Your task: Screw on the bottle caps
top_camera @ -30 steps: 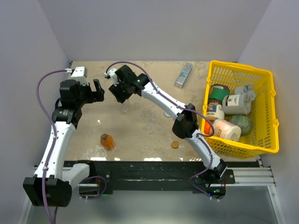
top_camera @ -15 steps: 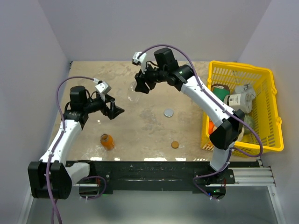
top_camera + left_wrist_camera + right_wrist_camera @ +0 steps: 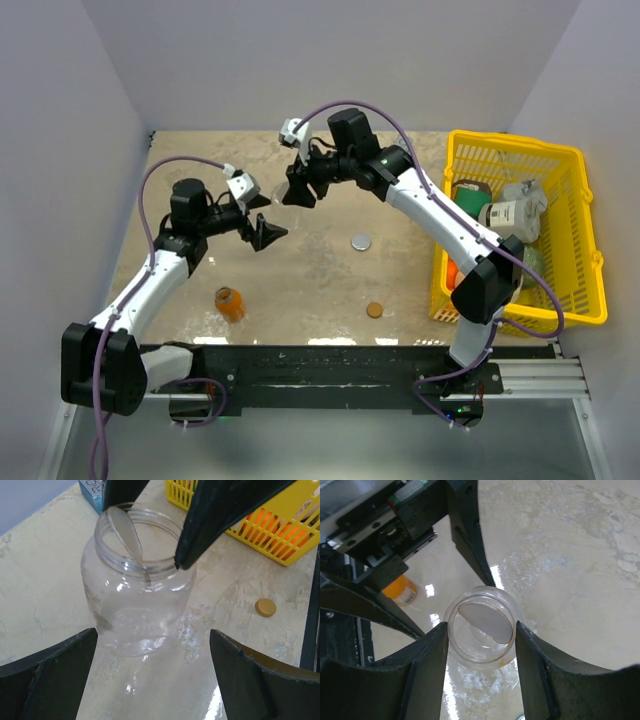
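The clear bottle (image 3: 284, 192) is held open-mouthed above the back middle of the table, with a grey flap across part of its mouth. My right gripper (image 3: 300, 188) is shut on its rim from above, a finger on each side (image 3: 481, 630). My left gripper (image 3: 266, 226) is open and empty just left of it, and the bottle (image 3: 137, 605) lies ahead between its spread fingers (image 3: 153, 632). The orange bottle (image 3: 230, 303) stands uncapped at the front left (image 3: 400, 591). The silver-grey cap (image 3: 361, 242) and the brownish-orange cap (image 3: 375, 310) lie flat on the table, the latter also in the left wrist view (image 3: 265, 607).
A yellow basket (image 3: 515, 142) holding several containers stands at the right edge and shows in the left wrist view (image 3: 260, 525). The end of a blue-grey box (image 3: 90, 490) lies behind the clear bottle. Walls close off the back and both sides.
My left gripper has swung right and closed in on the clear bottle. My right arm has risen with the bottle and is still moving slowly.
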You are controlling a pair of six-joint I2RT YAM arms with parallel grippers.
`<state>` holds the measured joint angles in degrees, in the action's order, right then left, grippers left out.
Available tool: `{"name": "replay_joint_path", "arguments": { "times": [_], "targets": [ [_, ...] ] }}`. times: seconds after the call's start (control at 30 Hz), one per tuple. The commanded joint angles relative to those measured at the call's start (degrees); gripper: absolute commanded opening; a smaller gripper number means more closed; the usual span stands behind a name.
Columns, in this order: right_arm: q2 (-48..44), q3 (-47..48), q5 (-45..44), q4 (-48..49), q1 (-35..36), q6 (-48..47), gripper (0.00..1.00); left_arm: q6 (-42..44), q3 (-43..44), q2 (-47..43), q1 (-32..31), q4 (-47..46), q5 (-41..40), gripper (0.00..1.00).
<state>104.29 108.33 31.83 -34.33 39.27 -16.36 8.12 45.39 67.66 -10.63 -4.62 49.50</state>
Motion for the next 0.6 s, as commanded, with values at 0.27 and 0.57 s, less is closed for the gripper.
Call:
{"name": "replay_joint_path", "arguments": {
  "times": [0.27, 0.57],
  "targets": [
    [-4.45, -1.9, 9.3, 3.47, 0.28, 6.68, 0.0, 3.83, -4.07, 0.37, -3.34, -10.76, -7.41, 1.0],
    [-3.66, -3.13, 7.01, 4.36, 0.2, 7.66, 0.0, 2.16, -3.64, 0.9, -3.43, -12.34, -0.46, 0.73]
  ]
}}
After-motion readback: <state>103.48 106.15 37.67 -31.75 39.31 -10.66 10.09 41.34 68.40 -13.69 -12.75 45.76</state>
